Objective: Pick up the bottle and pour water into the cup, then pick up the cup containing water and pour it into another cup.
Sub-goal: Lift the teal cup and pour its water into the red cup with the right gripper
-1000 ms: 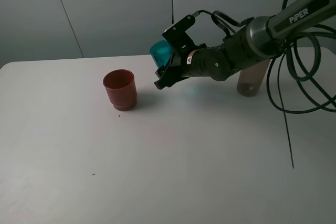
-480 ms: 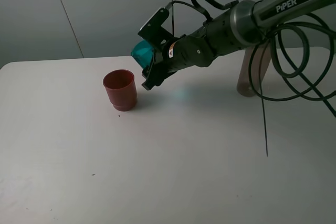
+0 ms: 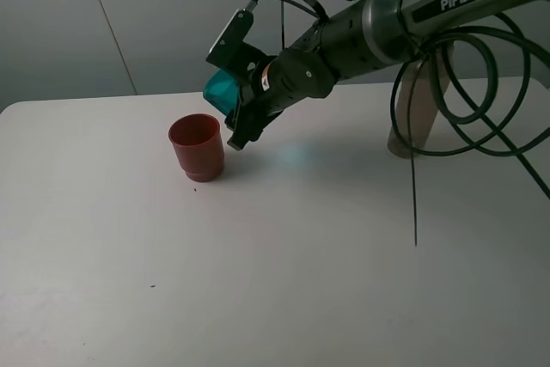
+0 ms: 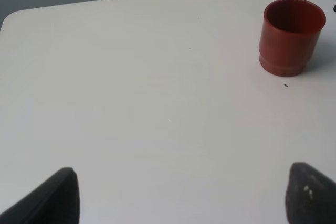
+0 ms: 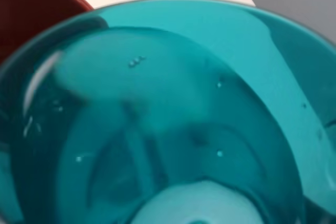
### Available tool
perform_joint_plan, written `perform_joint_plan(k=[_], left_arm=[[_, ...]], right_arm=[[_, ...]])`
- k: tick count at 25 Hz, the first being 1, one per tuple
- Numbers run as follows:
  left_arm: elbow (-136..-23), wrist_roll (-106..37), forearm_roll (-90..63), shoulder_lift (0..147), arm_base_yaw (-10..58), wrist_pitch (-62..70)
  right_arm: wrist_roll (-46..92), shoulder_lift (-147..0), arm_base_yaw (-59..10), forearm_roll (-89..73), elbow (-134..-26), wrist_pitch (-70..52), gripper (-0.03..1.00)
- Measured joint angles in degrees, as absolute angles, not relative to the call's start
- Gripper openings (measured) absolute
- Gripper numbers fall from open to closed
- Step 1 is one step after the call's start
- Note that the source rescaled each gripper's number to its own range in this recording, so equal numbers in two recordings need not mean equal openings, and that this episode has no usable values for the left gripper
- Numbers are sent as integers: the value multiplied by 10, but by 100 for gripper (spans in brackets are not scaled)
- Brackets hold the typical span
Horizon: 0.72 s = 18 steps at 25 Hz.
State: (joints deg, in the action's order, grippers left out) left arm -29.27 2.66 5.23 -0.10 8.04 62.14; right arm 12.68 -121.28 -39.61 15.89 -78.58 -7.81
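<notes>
Right fingers point(image 3: 244, 129) clamp the translucent teal cup point(image 3: 220, 92), its axis tilted left toward the red-brown cup point(image 3: 197, 145); left fingers point(image 4: 59, 199) spread wide.

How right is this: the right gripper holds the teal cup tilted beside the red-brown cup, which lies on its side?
Not quite. The exterior high view shows the red-brown cup standing upright, mouth up. The rest holds: the right gripper holds the teal cup tilted beside it.

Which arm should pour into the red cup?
Right. The right gripper holds the teal cup, tilted, close beside the red cup. The left gripper hangs open and empty, well back from it.
</notes>
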Motion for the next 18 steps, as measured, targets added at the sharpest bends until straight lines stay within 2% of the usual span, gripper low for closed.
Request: perform_joint_plan(k=[8,18], left_arm=[[-293,27,52,-1,80,621],[-293,27,52,-1,80,621]], right_arm=[[131,-1213,-408,204,-820,-130,5],[131,-1213,-410,264,-824,-140,5]])
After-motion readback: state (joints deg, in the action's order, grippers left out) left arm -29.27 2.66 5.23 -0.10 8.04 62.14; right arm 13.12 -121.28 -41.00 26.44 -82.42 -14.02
